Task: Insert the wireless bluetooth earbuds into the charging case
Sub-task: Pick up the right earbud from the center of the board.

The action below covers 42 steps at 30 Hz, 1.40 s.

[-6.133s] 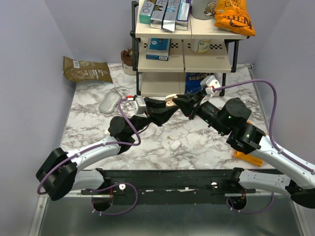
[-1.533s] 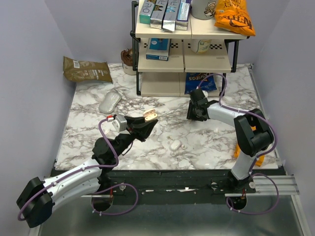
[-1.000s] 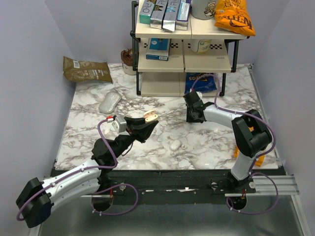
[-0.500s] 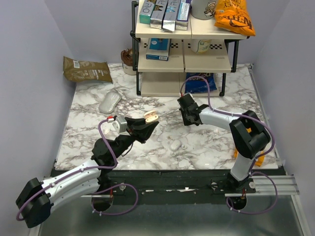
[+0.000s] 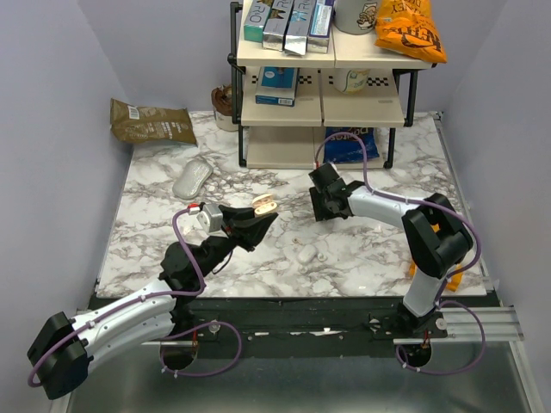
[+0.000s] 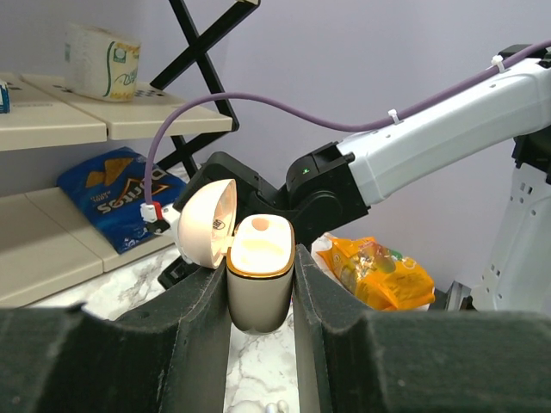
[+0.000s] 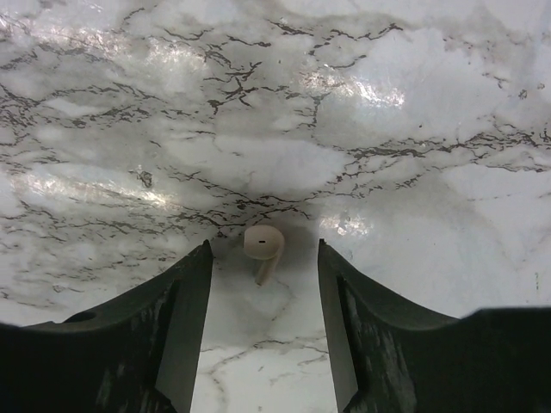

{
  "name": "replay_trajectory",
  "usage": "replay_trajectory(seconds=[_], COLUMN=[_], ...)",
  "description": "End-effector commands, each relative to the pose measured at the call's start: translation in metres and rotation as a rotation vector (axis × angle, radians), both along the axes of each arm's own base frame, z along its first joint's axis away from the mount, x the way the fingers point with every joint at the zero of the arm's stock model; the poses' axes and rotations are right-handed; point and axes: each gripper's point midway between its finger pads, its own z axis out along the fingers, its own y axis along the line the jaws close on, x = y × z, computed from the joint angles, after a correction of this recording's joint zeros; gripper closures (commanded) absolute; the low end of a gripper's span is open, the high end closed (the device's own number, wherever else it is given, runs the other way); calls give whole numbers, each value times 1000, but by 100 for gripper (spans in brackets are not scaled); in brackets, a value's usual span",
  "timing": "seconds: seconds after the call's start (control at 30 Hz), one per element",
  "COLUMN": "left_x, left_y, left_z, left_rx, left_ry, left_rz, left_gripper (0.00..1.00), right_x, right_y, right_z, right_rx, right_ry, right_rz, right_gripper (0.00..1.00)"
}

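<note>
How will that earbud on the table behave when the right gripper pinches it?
The earbud looks tiny and glossy with a rounded head, so it may slip out from between the fingers. It lies on a smooth marble table, so a nudge would probably slide or spin it. Being so small, it's likely very light.

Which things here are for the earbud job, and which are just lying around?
For the job:
- charging case, lid open, held in the left claw
- earbud on the marble table, between the fingers of the open right claw

Just lying about:
- computer mouse
- brown bag
- blue chip bag
- orange snack bag
</note>
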Motion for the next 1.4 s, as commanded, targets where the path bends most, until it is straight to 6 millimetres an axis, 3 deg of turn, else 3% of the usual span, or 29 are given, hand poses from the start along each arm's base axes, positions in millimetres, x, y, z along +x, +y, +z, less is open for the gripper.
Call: replay_trajectory(seconds=[0.0, 0.3, 0.7, 0.93, 1.17, 1.37], left_x=[-5, -6, -7, -6, -4, -4], left_y=[-1, 2, 3, 2, 2, 2], left_z=[4, 4, 4, 2, 0, -1], left_rx=[-9, -15, -17, -13, -9, -8], left_ry=[-14, -12, -10, -3, 1, 0], left_rz=[-21, -12, -8, -7, -2, -1], left_gripper=[100, 100, 100, 100, 100, 100], right_x=[-3, -10, -4, 3, 4, 2], right_y=[11, 18, -2, -14, -8, -6], right_z=[12, 6, 10, 1, -10, -14], right_rx=[75, 180, 137, 129, 134, 144], right_ry=[35, 92, 49, 65, 101, 115], right_rz=[-106, -277, -321, -342, -322, -315], right_gripper=[40, 52, 38, 40, 48, 48])
